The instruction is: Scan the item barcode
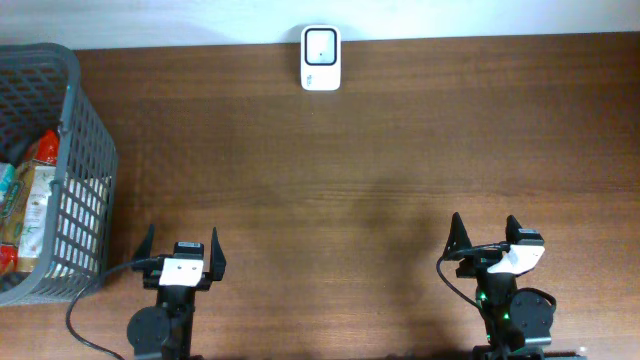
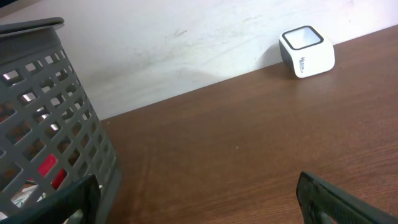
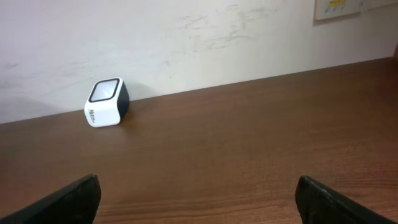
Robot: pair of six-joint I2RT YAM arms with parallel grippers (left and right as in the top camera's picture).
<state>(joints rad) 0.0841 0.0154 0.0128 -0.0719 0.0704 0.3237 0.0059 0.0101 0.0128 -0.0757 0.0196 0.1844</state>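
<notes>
A white barcode scanner (image 1: 321, 59) with a dark window stands at the table's far edge by the wall; it also shows in the left wrist view as the scanner (image 2: 306, 51) and in the right wrist view as the scanner (image 3: 106, 102). Packaged items (image 1: 28, 195) lie inside a grey mesh basket (image 1: 88, 140) at the far left. My left gripper (image 1: 180, 250) rests open near the front edge, just right of the basket, with nothing between its fingers. Further right along the front, my right gripper (image 1: 486, 237) also stands open and holds nothing.
The basket wall (image 2: 56, 124) rises close to my left gripper's left finger. A light wall (image 3: 186, 43) runs behind the table's far edge. Bare brown wood (image 1: 350, 190) spreads between the grippers and the scanner.
</notes>
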